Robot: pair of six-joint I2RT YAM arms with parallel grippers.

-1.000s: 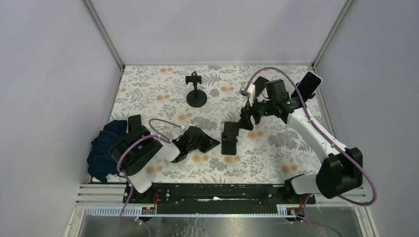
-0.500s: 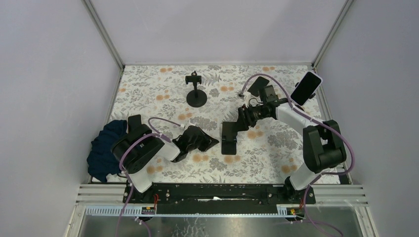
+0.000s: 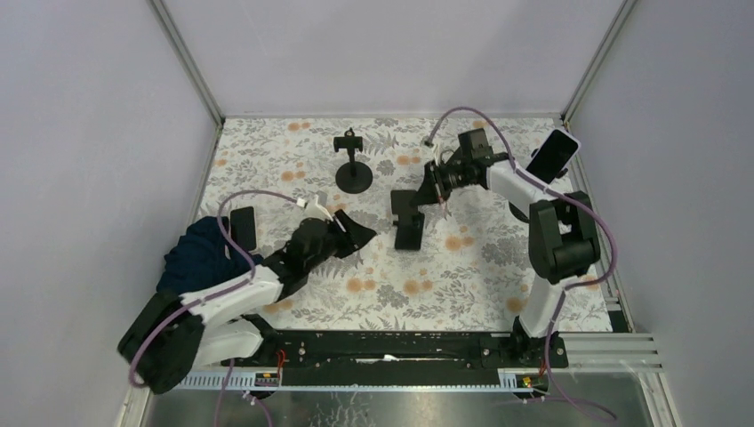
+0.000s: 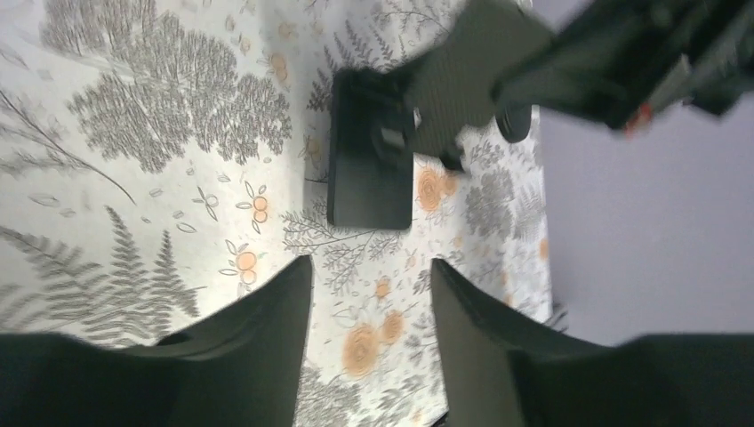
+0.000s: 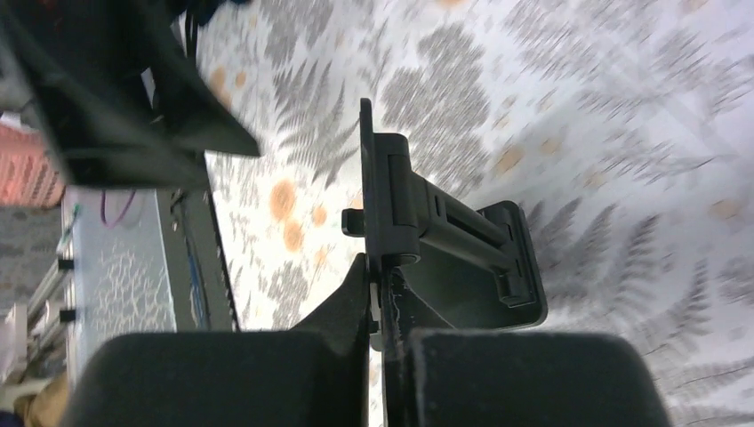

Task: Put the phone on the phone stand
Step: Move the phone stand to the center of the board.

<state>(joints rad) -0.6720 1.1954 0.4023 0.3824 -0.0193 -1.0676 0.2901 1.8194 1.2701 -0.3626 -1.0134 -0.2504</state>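
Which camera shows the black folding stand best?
Right wrist: the stand fills the view, its plate pinched in the right tool. Left wrist shows it partly hidden behind that tool; the top view shows it small.

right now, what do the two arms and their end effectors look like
Both arms look alike: the left arm and right arm have white links joined by chunky black joint housings. A lilac cable loops loosely along each. The left end effector and right end effector are matte black, with two broad, tapering fingers. No markings are legible.
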